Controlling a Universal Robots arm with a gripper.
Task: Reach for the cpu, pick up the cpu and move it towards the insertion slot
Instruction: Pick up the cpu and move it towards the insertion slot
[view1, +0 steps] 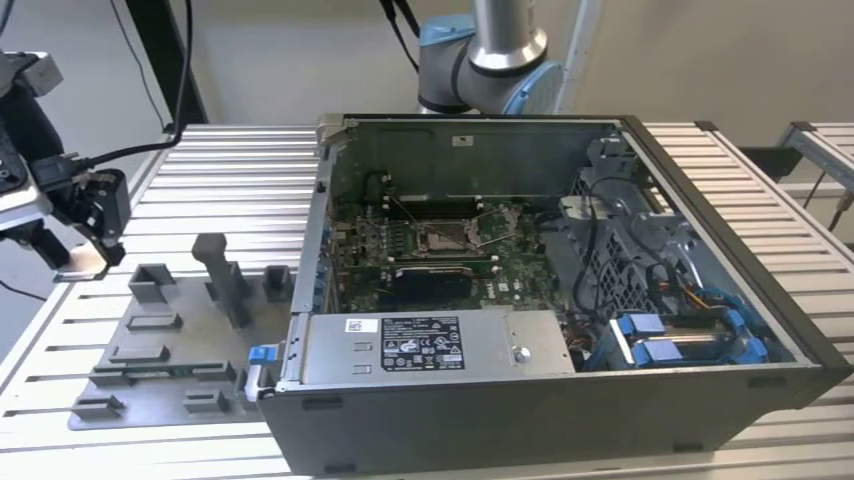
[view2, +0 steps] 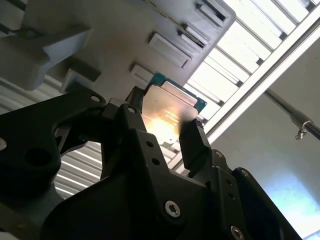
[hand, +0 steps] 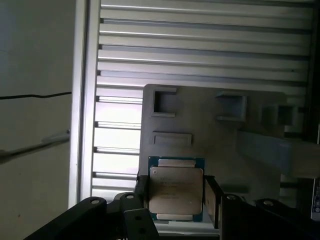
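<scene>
Silver-grey tubular arm (view1: 507, 25); rounded grey joint housing (view1: 467, 75) with pale blue cap (view1: 531, 85). Black boxy wrist modules (view1: 74, 190), fed by thin black cables (view1: 147, 146). Matte black gripper (hand: 176, 196) of angular plates, seen in both wrist views; two flat parallel fingers (hand: 212, 200) with paler inner faces. Silver socket-head screws (view2: 172, 208) sunk in round recesses; smaller bolt holes alongside.

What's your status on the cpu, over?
Gripper shut on cpu, held up by the fixture plate. Slot off to the exterior view's right. Case wall stands between.
</scene>
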